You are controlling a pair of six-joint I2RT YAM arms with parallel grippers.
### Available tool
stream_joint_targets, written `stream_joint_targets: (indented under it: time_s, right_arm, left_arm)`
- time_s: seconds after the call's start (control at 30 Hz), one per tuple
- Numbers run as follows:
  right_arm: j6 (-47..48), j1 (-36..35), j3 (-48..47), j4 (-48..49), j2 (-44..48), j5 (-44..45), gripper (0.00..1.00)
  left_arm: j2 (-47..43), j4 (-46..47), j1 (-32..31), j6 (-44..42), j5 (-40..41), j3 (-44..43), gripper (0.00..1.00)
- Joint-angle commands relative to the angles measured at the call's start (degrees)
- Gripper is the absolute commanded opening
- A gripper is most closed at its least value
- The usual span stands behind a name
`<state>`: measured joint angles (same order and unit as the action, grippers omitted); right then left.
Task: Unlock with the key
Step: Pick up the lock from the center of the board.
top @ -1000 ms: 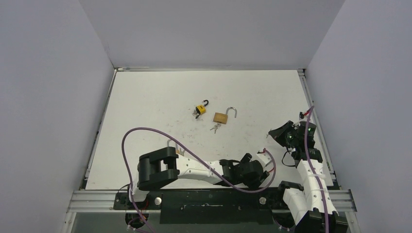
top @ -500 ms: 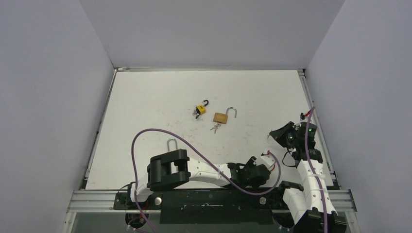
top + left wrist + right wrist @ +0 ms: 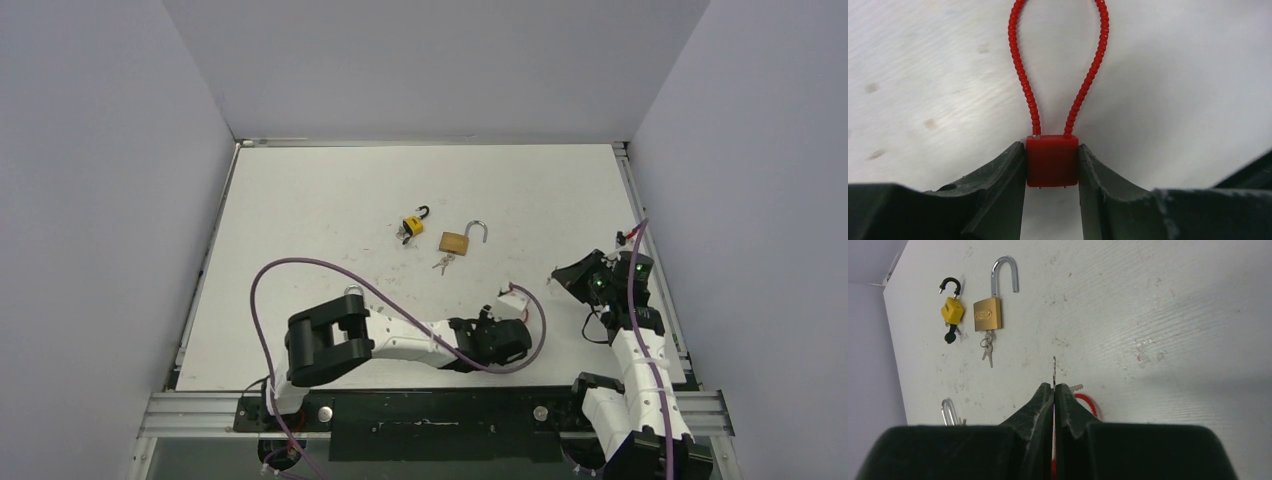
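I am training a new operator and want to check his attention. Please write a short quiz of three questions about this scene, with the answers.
1. True or false: the shackle of the brass padlock is closed.
2. What does the left end effector grip? A) the red cable lock B) a screwdriver C) nothing
3. Which end effector pinches the thin key?
Key: 1 false, it stands open; 2 A; 3 the right end effector, shut on it.
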<state>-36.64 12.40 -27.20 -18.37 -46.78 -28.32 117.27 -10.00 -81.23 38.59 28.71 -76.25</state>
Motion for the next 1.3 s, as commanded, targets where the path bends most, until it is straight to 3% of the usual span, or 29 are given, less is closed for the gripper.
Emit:
stream_joint_targets:
  time_s: [0.0, 0.13, 0.27, 0.43, 0.67, 0.83, 1.03, 1.27]
  right_arm:
    - [-0.7, 0.2, -0.2, 5.5, -0.7, -5.4, 0.0]
    - [-1.9, -1.4, 1.4, 8.4, -1.0, -9.1, 0.0]
    - [-3.2, -7.7, 3.3, 11.1, -0.2, -8.6, 0.0]
    - [-6.0, -21.5, 5.6, 14.6, 0.1, -2.7, 0.0]
    - [-11.1, -33.2, 11.6, 22.9, 0.5, -0.5, 0.0]
    - [-12.4, -39.6, 13.9, 24.0, 2.6, 0.5, 0.0]
    - [-14.7, -44.2, 16.7, 27.3, 4.1, 0.5, 0.0]
    - [-16.0, -46.0, 18.0, 29.4, 3.5, 1.6, 0.0]
  left_arm:
    - [-9.4, -10.5, 5.7, 12.3, 3.3, 8.0, 0.06]
    - [-17.7, -16.8, 9.0, 19.7, 5.8, 15.0, 0.08]
    - [-22.0, -20.3, 11.5, 24.6, 6.1, 19.4, 0.22]
    - [-23.5, -22.4, 14.6, 28.0, 2.8, 21.5, 0.34]
    - [-23.3, -21.8, 17.7, 30.0, -2.0, 23.0, 0.44]
    - [-22.4, -23.1, 18.8, 30.1, -2.9, 21.7, 0.63]
    - [-20.0, -25.3, 19.5, 28.8, -4.6, 20.1, 0.6]
    - [-18.2, -26.9, 20.2, 25.8, -10.0, 18.6, 0.3]
